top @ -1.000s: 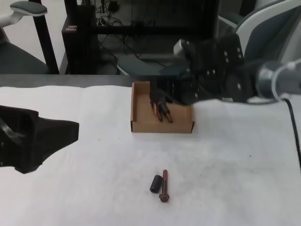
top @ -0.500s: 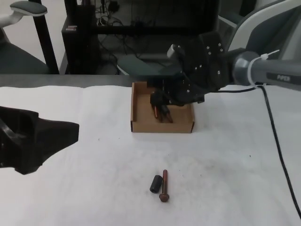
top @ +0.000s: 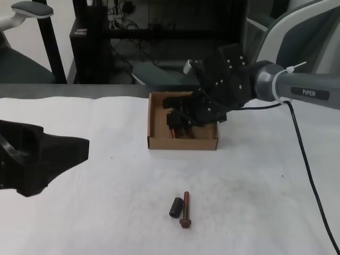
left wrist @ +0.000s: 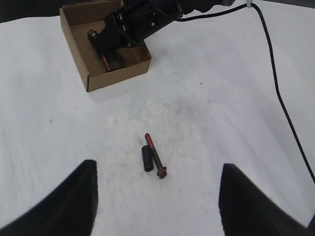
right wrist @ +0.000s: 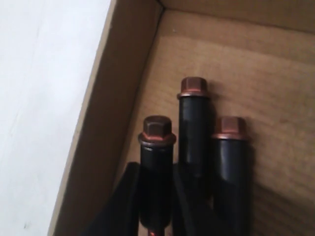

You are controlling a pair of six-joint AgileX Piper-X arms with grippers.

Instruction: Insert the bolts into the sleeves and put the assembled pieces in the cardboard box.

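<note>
White-clothed bench [top: 255,175]: an assembled piece [right wrist: 156,162] is held in the cardboard box [top: 183,142] near the far edge, pinched by the right gripper [top: 178,118]; release is likely needed next. A bolt [top: 185,208] and sleeve [top: 176,207] are left near the front edge, left gripper [left wrist: 157,206] spread open.

White lettering [top: 313,92], a single short word, stands on the grey tube of the right arm [top: 268,84], which hangs over the bench's [top: 255,186] far right part and ends above the cardboard box [top: 183,142]. A small pale label [top: 79,32] sits on the dark rack [top: 90,48] beyond the bench's far left edge; its print is too small to make out.
</note>
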